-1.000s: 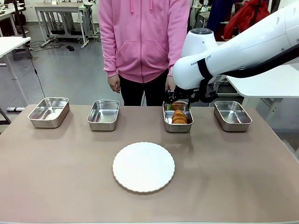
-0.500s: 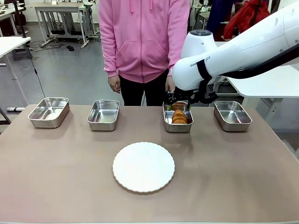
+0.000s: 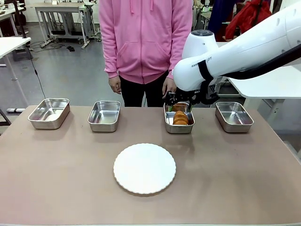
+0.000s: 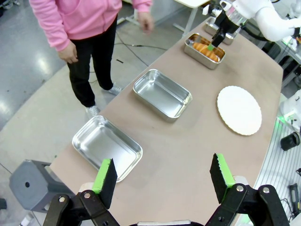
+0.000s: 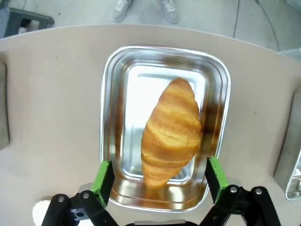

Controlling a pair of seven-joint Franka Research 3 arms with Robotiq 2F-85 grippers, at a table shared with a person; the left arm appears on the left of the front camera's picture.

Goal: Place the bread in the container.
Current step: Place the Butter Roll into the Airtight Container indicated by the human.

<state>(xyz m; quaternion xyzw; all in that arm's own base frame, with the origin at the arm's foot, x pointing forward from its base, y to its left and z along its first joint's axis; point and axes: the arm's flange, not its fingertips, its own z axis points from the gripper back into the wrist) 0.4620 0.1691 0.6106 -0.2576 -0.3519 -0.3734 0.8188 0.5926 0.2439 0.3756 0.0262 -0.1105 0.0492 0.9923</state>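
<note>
The bread (image 3: 180, 117), a golden-brown croissant, lies slantwise inside the container (image 3: 178, 130), the third steel pan from the left. My right gripper (image 3: 179, 101) hovers just above it, open, its green pads on either side of the bread's near end without touching it. In the right wrist view the bread (image 5: 171, 132) rests on the floor of the container (image 5: 107, 117) and the right gripper (image 5: 160, 175) holds nothing. My left gripper (image 4: 163, 175) stands open high above the table's left end, with nothing between its fingers.
Other steel pans sit at the far left (image 3: 49, 113), left of centre (image 3: 104, 116) and far right (image 3: 233, 116). A round white plate (image 3: 144, 168) lies in the middle near me. A person in a pink hoodie (image 3: 143, 37) stands at the far edge.
My right arm is in the same place above the container. The bread lies still in the pan. The person's hand beside the arm has risen a little.
</note>
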